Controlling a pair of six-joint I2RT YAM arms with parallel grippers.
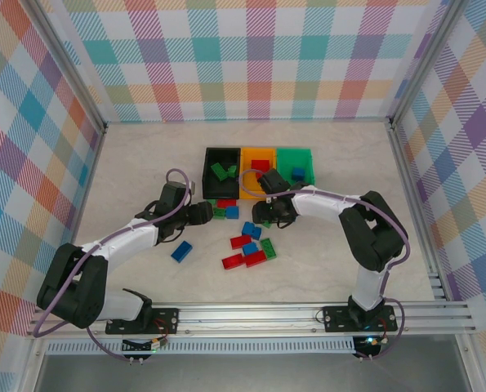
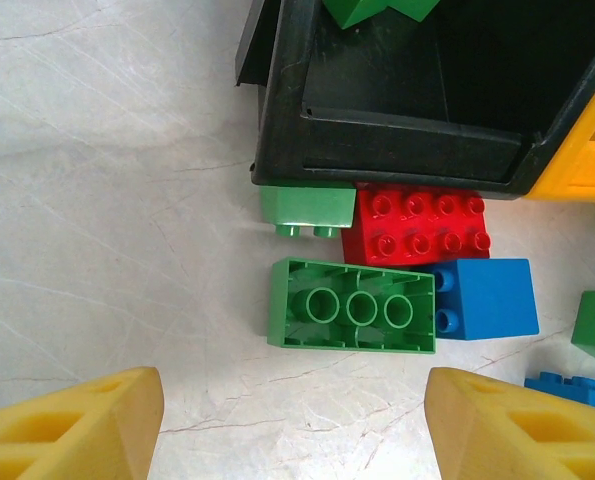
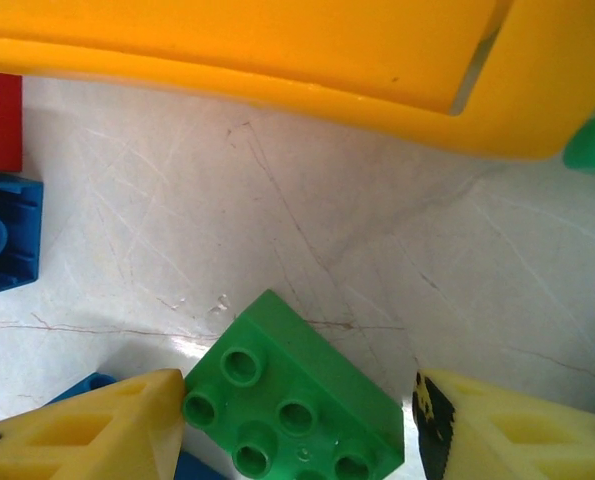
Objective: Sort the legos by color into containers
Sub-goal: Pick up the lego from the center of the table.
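Legos, small studded plastic bricks in red, green and blue (image 1: pixel 244 242), lay mostly loose on the pale marbled tabletop (image 1: pixel 136 163) just before the joined black, orange and green plastic bins (image 1: pixel 259 150), a few already sorted inside. The right claw (image 3: pixel 295 388) stood spread astride a green brick (image 3: pixel 277 412), seemingly lined up to pinch it. The left claw (image 2: pixel 292 400) hung spread and empty short of an upturned green brick (image 2: pixel 352 306), all within pastel checked cloth walls (image 1: pixel 251 57).

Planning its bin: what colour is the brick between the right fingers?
Green; the brick shows best in the right wrist view.
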